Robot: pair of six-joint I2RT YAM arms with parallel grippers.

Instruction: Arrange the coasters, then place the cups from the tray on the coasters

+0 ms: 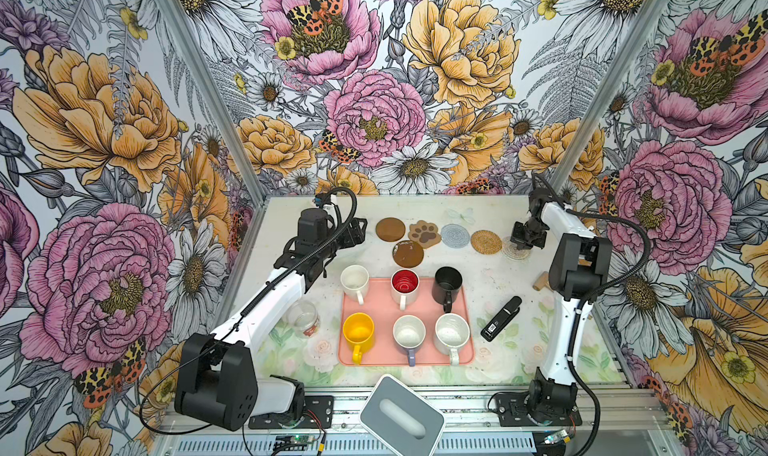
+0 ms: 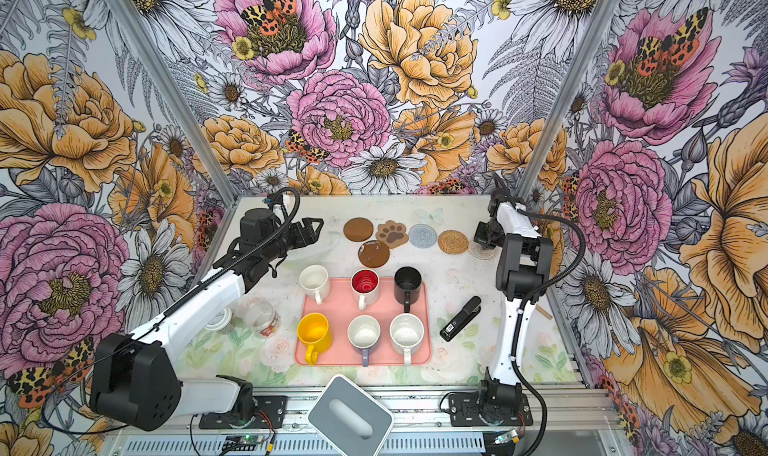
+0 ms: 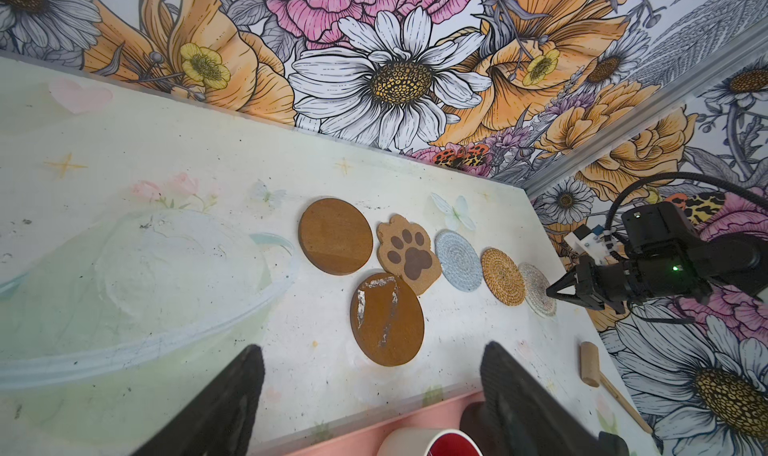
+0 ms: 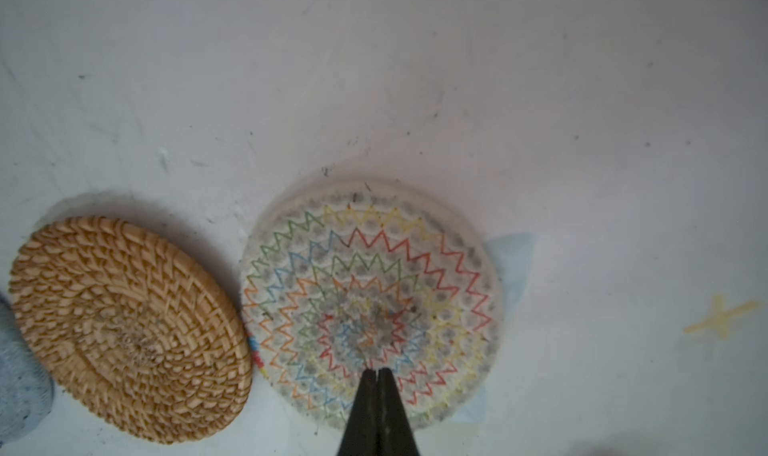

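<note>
Top view: cups (image 1: 405, 287) all on tray (image 1: 376, 308); coasters (image 1: 455, 236) in row, one brown disc (image 1: 408, 253) out of line, nearer tray.
Left wrist: left gripper (image 3: 372, 348) wide, empty, left of the coasters.
Right wrist: right gripper (image 4: 376, 370) pinched shut, empty, tips at lacy coaster (image 4: 374, 291).
Step judged: arranging coasters. Next likely needs stray disc shifted into row.

Your left arm stretches forward from its base, forearm rising to a bent wrist. Left gripper (image 1: 360, 231) sits roughly level, jaws spread wide. Your right arm stands upright, elbow high, wrist folded down. Right gripper (image 4: 376, 373) points downward, jaws pressed fully together.
</note>
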